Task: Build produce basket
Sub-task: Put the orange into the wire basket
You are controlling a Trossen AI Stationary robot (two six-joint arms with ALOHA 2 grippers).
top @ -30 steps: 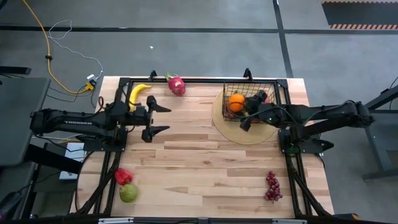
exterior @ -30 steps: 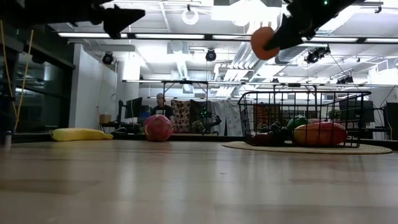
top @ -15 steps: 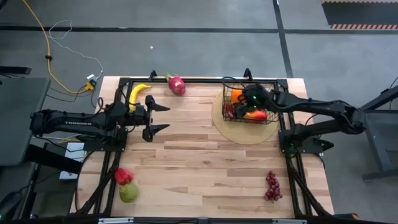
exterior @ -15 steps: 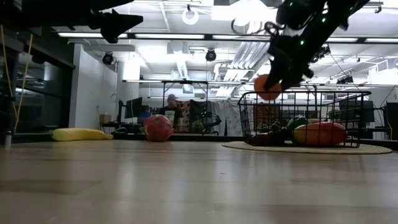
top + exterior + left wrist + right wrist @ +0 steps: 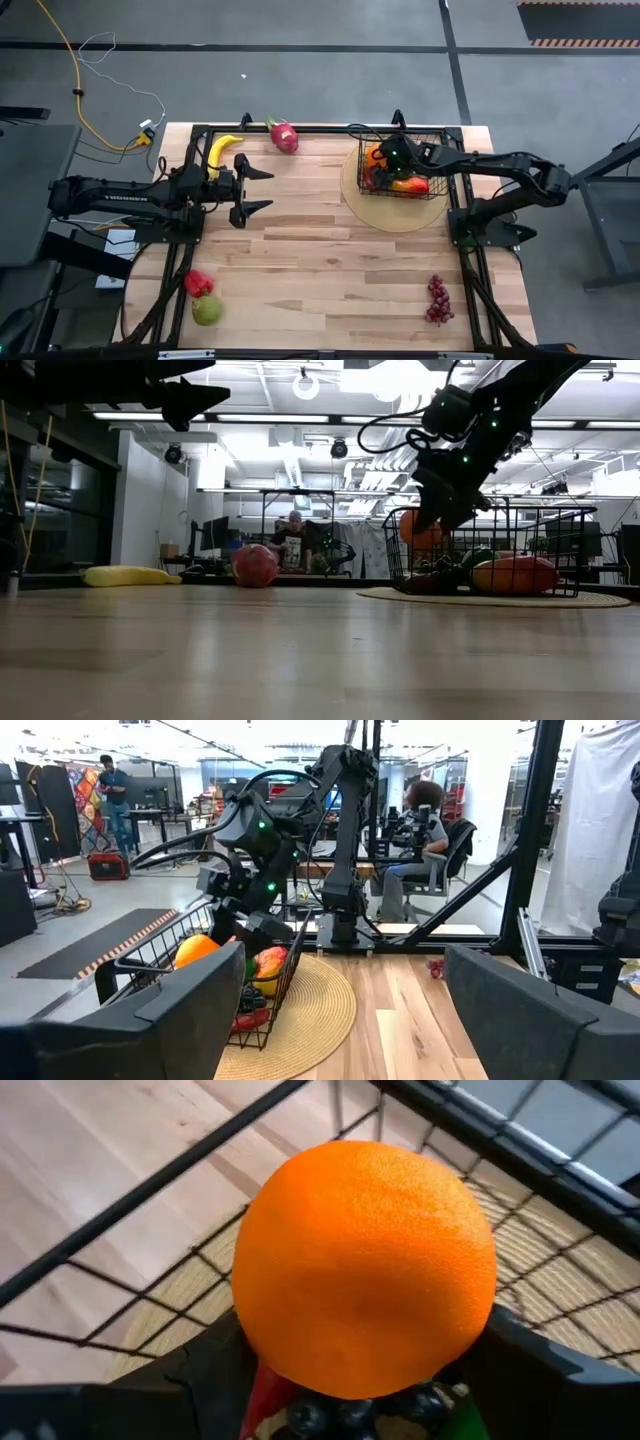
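The black wire basket (image 5: 404,160) stands on a flat round tan disc (image 5: 395,212) at the table's far right and holds several toy fruits. My right gripper (image 5: 384,160) is shut on the orange (image 5: 373,155) at the basket's left end; the low view (image 5: 420,530) shows the orange just below the rim. My left gripper (image 5: 268,190) hovers open and empty over the table's left half. The banana (image 5: 222,150) and the dragon fruit (image 5: 284,135) lie at the far left edge. The red pepper (image 5: 198,283) and green pear (image 5: 207,310) lie near left, the grapes (image 5: 437,298) near right. My right gripper pinches the orange between its two fingers (image 5: 215,1370), one on each opposite side (image 5: 262,1330). It comes slanting down from the table's right. The orange sits inside the basket's top, by its left wall, above dark produce (image 5: 360,1410); whether it rests on that, I cannot tell.
The basket's upright mesh walls (image 5: 500,545) ring the right gripper. Black frame rails (image 5: 300,128) run along the table's edges. Bare wood (image 5: 330,270) lies between the two arms. People show in the room behind the table (image 5: 295,540).
My right gripper has gone down with the orange, from well above the basket to just inside its rim at the left end, and has tipped more steeply downward. It has stayed shut on the orange.
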